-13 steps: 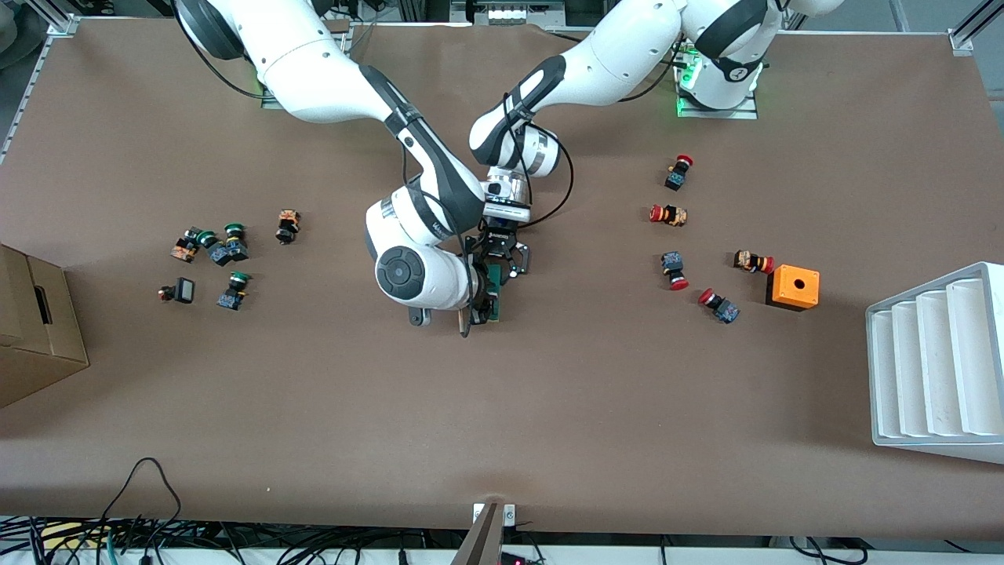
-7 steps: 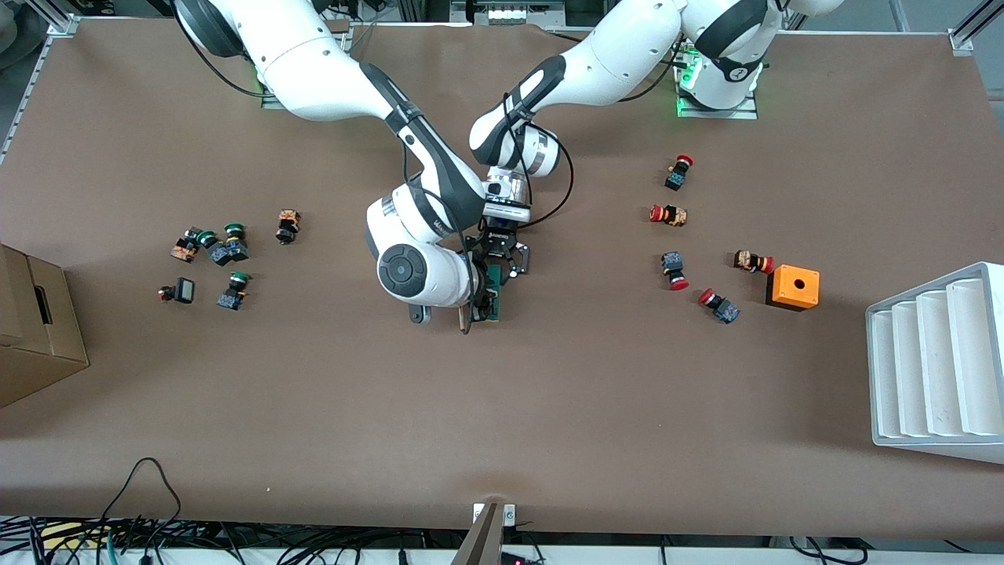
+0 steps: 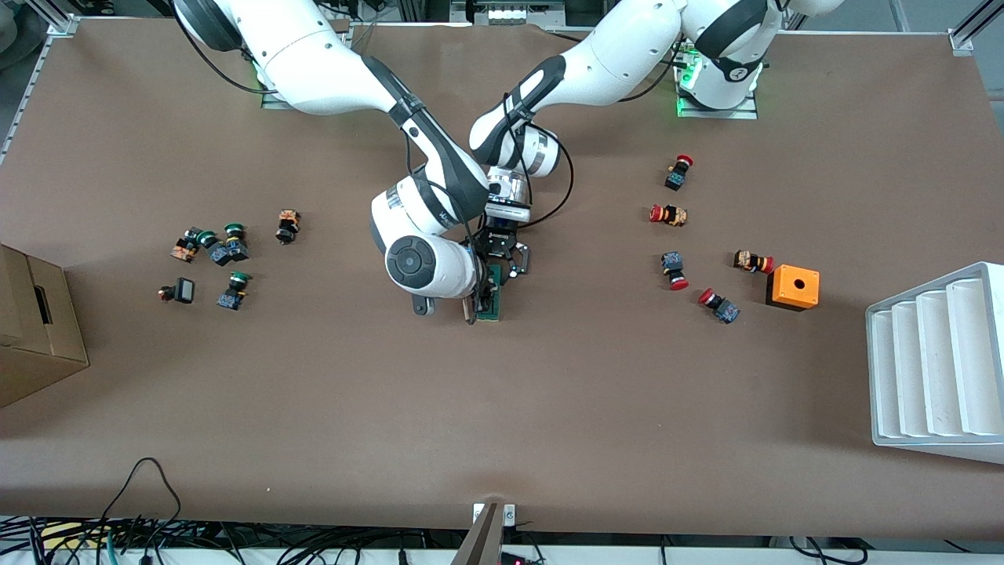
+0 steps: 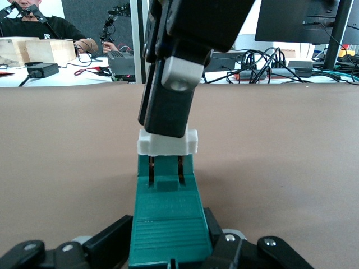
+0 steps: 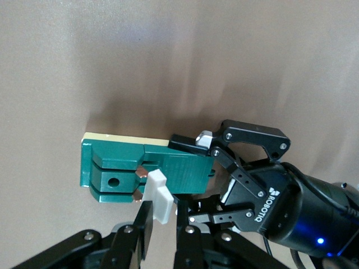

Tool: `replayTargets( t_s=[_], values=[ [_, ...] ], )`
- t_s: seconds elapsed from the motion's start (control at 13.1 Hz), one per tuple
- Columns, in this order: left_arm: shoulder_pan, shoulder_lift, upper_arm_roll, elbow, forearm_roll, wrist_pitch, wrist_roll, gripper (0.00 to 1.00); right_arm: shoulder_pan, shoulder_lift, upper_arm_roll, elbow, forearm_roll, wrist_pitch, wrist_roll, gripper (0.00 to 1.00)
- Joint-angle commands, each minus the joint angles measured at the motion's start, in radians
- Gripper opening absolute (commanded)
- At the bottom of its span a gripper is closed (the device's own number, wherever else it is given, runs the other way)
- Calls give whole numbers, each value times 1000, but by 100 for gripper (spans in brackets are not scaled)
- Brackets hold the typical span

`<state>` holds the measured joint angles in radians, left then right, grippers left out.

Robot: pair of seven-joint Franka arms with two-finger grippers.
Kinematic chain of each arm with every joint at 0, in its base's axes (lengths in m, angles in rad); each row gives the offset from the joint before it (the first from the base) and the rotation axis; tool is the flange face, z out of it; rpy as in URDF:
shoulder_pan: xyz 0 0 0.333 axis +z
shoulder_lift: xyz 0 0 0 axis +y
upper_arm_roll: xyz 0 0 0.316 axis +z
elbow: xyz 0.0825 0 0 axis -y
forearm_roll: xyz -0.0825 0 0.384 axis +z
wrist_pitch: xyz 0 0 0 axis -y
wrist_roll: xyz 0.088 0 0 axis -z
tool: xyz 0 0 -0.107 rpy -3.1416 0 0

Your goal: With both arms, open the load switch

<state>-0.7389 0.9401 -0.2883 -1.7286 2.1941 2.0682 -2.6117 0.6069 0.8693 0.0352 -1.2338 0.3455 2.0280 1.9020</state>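
The load switch (image 3: pixel 492 300), a dark-green block with a white end piece (image 4: pixel 167 142), lies at the table's middle. My left gripper (image 3: pixel 500 265) is shut on the green body (image 4: pixel 167 221), one black finger on each side of it. The right gripper (image 3: pixel 475 306) is shut on the white end piece (image 5: pixel 159 196), which stands out from the green body (image 5: pixel 147 167) between its two fingers (image 5: pixel 143 228). In the right wrist view the left gripper (image 5: pixel 205 168) clamps the block's other end. The block rests on or just above the brown table; I cannot tell which.
Red-capped push buttons (image 3: pixel 669 214) and an orange cube with a hole (image 3: pixel 793 287) lie toward the left arm's end, beside a white ribbed rack (image 3: pixel 933 365). Green-capped buttons (image 3: pixel 227 249) and a cardboard box (image 3: pixel 35 326) are toward the right arm's end.
The right arm's wrist has shifted a little toward the left gripper, taking the white end piece with it. The left gripper has stayed put on the green body.
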Motion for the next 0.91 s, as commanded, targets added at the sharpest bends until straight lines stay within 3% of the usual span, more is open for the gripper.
replayTargets(
  t_s=[0.0,0.84],
  values=[
    [-10,52,11,55,33,29,15,36,2,-32,11,-67,-35,15,2,23],
    [-10,68,12,77,33,29,16,36,14,-32,17,-105,-52,66,6,23]
  ],
)
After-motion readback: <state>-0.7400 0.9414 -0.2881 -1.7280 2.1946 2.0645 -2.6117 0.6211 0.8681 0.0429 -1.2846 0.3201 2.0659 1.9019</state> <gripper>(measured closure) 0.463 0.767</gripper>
